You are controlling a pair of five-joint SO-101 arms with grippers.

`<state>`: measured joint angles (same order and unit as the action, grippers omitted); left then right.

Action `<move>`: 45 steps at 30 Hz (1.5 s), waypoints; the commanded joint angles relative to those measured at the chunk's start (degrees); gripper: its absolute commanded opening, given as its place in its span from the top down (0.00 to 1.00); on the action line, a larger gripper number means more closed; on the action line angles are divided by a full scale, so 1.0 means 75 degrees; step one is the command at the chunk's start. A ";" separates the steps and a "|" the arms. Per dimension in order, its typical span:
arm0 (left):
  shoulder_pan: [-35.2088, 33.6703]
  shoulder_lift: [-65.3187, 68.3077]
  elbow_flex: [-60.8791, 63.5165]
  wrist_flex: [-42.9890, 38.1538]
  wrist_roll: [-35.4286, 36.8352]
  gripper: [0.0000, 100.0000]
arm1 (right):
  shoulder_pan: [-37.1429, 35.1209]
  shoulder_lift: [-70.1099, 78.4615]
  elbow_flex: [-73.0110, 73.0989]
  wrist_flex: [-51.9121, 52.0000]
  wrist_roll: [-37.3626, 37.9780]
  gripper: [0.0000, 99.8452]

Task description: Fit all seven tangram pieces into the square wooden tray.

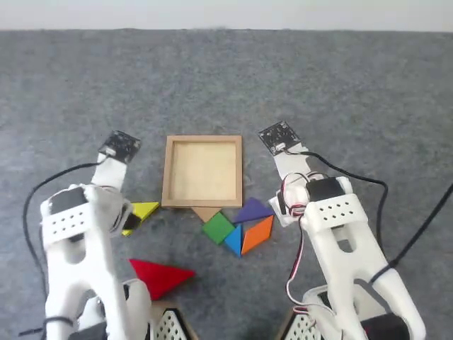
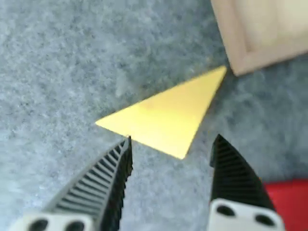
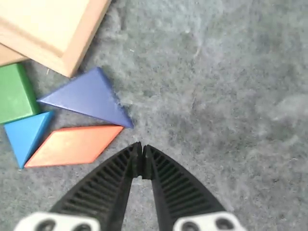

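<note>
The square wooden tray (image 1: 167, 174) lies empty at the centre. A yellow triangle (image 1: 144, 211) rests on the mat off its near left corner. My left gripper (image 2: 173, 138) is open just above the yellow triangle (image 2: 168, 118), one finger on each side of its near corner. A natural wood triangle (image 1: 206, 212), green square (image 1: 218, 227), blue triangle (image 1: 233, 240), orange parallelogram (image 1: 257, 234) and purple triangle (image 1: 253, 210) cluster below the tray. My right gripper (image 3: 142, 147) is shut, empty, beside the orange parallelogram (image 3: 72, 145) and purple triangle (image 3: 89, 96).
A large red triangle (image 1: 160, 275) lies near the left arm's base, its corner also at the red triangle (image 2: 287, 202). Grey felt covers the table. Both arms' bases stand at the near edge, with cables trailing to the sides.
</note>
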<state>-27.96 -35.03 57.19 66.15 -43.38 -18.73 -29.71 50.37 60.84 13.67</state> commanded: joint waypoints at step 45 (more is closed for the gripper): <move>0.0211 0.3739 -0.1963 -0.0352 -0.5310 0.74 | 0.0006 -0.0358 0.1852 -0.3147 -0.0035 0.99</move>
<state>-26.29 -8.57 45.58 62.55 -82.51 -18.02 -29.71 64.44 38.42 13.67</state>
